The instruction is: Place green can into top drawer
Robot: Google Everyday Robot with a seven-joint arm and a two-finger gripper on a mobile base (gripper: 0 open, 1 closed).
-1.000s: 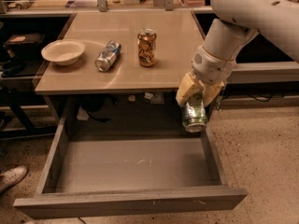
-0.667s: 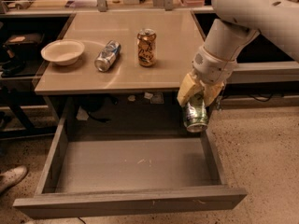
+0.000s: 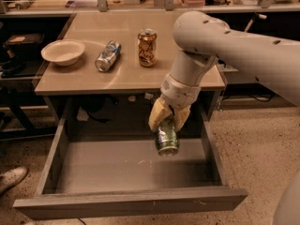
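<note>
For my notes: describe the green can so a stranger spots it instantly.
Below the table the drawer is pulled open. Over its right half the gripper hangs, shut on the green can. The blue can and orange can sit on the tabletop.

Lab: cluttered benches (image 3: 61, 0), cables (image 3: 262, 99); end effector (image 3: 168, 122) holding green can (image 3: 167, 138) over top drawer (image 3: 108, 165).

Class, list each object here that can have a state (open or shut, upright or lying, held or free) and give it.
Small shiny green aluminium can: held, tilted, above the drawer's interior.
Two-finger gripper: shut on the green can, over the drawer.
Wide grey top drawer: open.
Blue-silver can: lying on its side on the table.
Orange-gold can: upright on the table.
Pale round bowl: upright, looks empty.
</note>
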